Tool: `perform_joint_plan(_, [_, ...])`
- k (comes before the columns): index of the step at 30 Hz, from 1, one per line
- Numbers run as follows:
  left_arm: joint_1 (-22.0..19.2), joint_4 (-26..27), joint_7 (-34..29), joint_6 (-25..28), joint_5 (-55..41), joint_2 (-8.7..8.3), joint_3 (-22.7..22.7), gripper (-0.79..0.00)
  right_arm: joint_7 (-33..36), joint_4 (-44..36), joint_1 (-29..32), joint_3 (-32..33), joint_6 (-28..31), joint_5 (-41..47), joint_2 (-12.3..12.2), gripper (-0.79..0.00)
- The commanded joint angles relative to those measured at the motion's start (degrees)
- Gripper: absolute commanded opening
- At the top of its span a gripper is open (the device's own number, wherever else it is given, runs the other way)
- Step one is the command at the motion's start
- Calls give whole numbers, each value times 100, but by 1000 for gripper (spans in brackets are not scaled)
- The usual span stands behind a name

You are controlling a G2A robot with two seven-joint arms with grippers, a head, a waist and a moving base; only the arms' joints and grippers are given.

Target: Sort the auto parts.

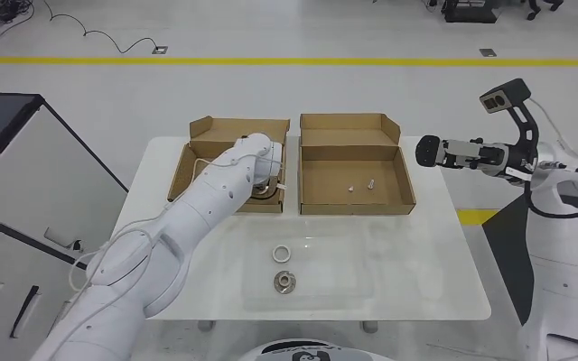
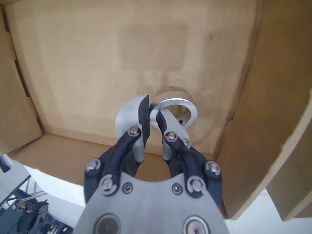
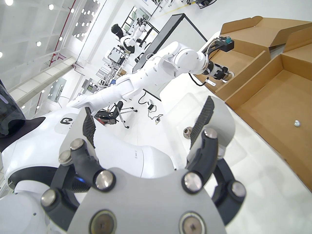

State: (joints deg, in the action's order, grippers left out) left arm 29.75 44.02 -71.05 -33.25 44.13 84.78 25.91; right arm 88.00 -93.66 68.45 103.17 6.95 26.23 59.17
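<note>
Left pincer is lowered into the left box, near the wall closest to the robot. A metal ring is held in it: one finger is set inside the hole, the other against the outer face, and the ring's wall is pinched between the pads. The gap between the fingers is narrow.

The ring is seen with its hole facing up out of the box, slightly tilted. Being round, no long axis can be made out. Most of the ring lies to one side of the pincer, beyond the inner finger. Whether it touches the box floor cannot be told.

Right pincer is spread wide and nothing is held. It is kept off the right edge of the bench, beside the right box.

Two small parts are noted on that box's floor. A white ring and a grey metal part are left on the bench, near each other.
</note>
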Motion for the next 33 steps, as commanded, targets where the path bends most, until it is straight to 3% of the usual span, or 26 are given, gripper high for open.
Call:
perform_joint_plan(1, [-4,-45,22,-22,-3,18,-2,-99,0,0,0,0,0,0,0,0])
perform_joint_plan(2, [-6,-69,32,-32,-6,25,0,-25,0,0,0,0,0,0,0,0])
perform_joint_plan(3, [-11,-92,44,-44,-8,30,5,-6,0,0,0,0,0,0,0,0])
perform_joint_plan(9, [-42,-142,114,-114,101,18,33,-31,0,0,0,0,0,0,0,0])
perform_joint_plan(13, [-84,-106,191,-192,233,-39,105,0,0,0,0,0,0,0,0,0])
perform_joint_plan(20, [-89,362,268,-269,635,-237,309,0,0,0,0,0,0,0,0,0])
perform_joint_plan(24, [45,1109,159,-160,1108,-455,536,0,0,0,0,0,0,0,0,0])
perform_joint_plan(27, [306,2000,-54,53,1709,-682,818,0,0,0,0,0,0,0,0,0])
perform_joint_plan(33, [1480,4487,-915,914,3282,-1120,1939,0,0,0,0,0,0,0,0,0])
